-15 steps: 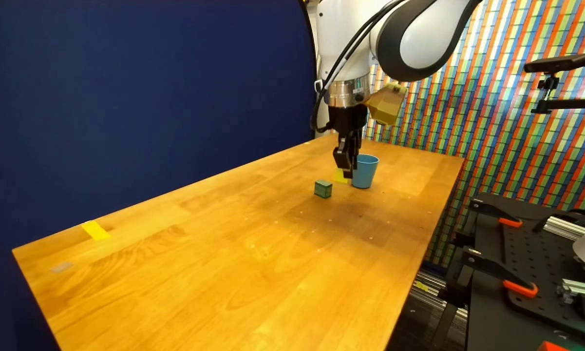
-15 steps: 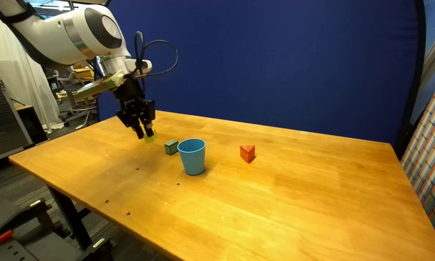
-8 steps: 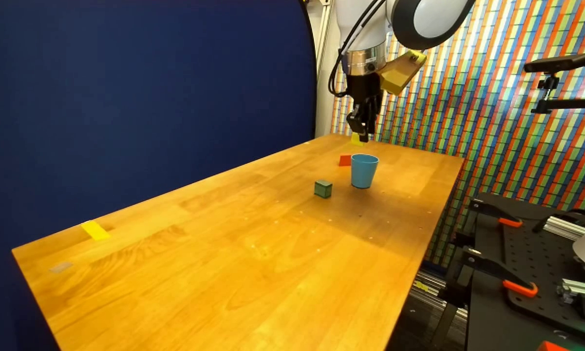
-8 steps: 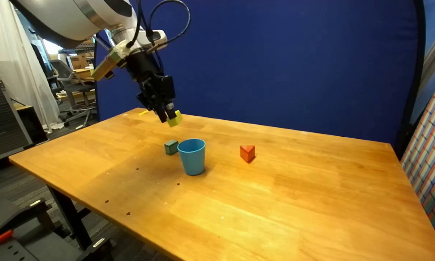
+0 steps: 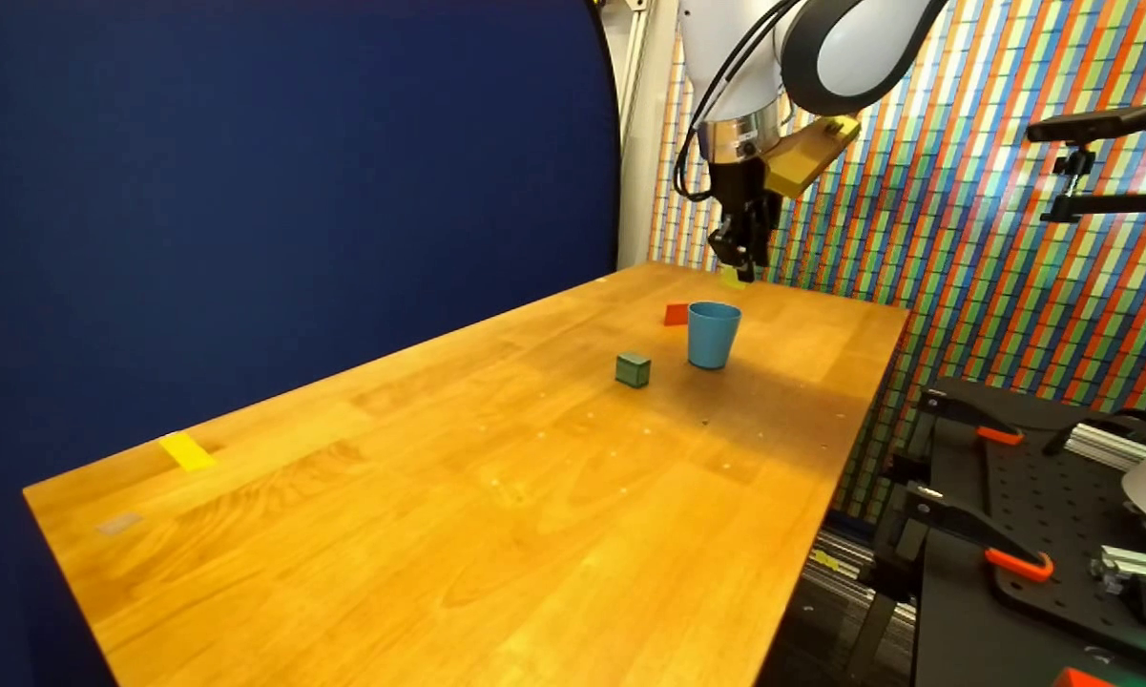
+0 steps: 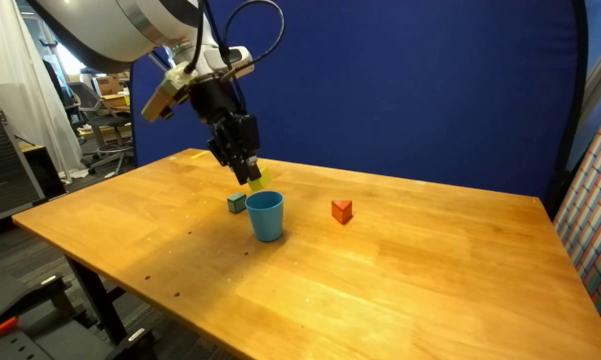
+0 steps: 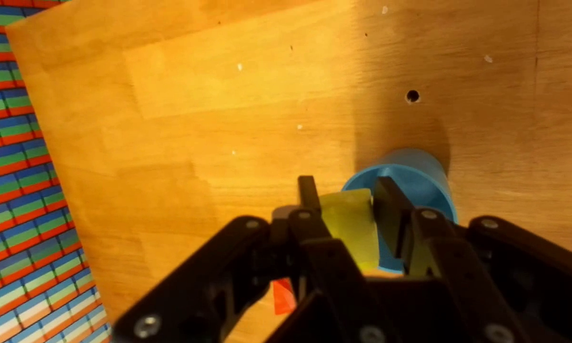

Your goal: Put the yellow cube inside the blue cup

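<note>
Clasping the yellow cube (image 7: 351,223) in the gripper (image 7: 346,196), with the jaws clenched on opposite sides of it. Hanging tilted in the air above the wooden table (image 6: 430,275), outside the blue cup (image 6: 266,220). Pointing the gripper down toward five o'clock in an exterior view, with the cube at about twelve o'clock from the cup, close to the rim as seen there. In the wrist view, covering the cup's rim around nine o'clock with the cube. Cannot judge the exact height over the cup.

Can see the cup standing upright on the table in both exterior views. In an exterior view, can place a green block (image 6: 237,203) near it at about ten o'clock, and a red wedge (image 6: 342,212) farther off at three o'clock. In the wrist view, can find the same wedge at eight o'clock from the cup, partly hidden by the gripper, plus a dark hole (image 7: 412,96) in the table at twelve o'clock.

In an exterior view, counting from its middle, can spot a flat yellow strip (image 5: 187,450) on the table between eight and nine o'clock, a black camera (image 5: 1090,124) at about two o'clock and an orange-handled clamp (image 5: 1018,565) at four o'clock. In an exterior view, likewise counted, can make out a chair (image 6: 99,116) and a white curtain (image 6: 25,85) between nine and ten o'clock.
</note>
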You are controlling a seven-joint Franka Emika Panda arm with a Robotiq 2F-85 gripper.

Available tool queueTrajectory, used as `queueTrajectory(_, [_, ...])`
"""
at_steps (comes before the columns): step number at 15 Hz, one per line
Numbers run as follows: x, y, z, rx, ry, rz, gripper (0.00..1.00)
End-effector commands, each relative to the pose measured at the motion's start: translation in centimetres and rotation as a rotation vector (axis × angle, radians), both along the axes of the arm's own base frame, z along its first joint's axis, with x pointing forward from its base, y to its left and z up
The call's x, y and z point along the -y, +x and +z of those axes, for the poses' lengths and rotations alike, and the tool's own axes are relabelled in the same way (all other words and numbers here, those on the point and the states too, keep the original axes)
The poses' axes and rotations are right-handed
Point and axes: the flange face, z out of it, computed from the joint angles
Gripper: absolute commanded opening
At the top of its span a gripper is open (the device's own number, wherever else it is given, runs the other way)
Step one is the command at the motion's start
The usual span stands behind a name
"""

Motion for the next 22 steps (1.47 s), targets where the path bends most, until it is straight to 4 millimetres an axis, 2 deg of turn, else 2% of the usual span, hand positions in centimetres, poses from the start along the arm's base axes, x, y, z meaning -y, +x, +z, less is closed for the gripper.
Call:
queueTrajectory(1, [-0.1, 0.7, -1.7, -0.008, -0.008, -0.004, 0.11])
queueTrajectory(3, [-0.4, 1.1, -3.1, -0.025, -0.006, 0.000, 0.12])
queueTrajectory(4, [-0.5, 1.3, -3.8, -0.031, -0.004, 0.000, 0.31])
queueTrajectory(5, [-0.5, 1.5, -4.3, -0.036, -0.002, -0.001, 0.60])
queueTrajectory(6, [-0.5, 1.8, -4.8, -0.038, -0.004, 0.000, 0.60])
queueTrajectory(11, [-1.3, 3.6, -5.8, -0.037, 0.005, 0.013, 0.97])
queueTrajectory(12, [-1.6, 4.0, -5.7, -0.033, 0.001, 0.021, 1.00])
queueTrajectory(15, [-2.1, 4.6, -5.2, -0.016, 0.007, 0.032, 1.00])
queueTrajectory(19, [-1.8, 4.4, -4.3, 0.000, 0.024, 0.026, 1.00])
queueTrajectory(21, [-2.3, 4.1, -3.4, 0.005, 0.069, 0.048, 1.00])
queueTrajectory(22, [-2.3, 4.4, -5.1, -0.018, 0.027, 0.029, 1.00])
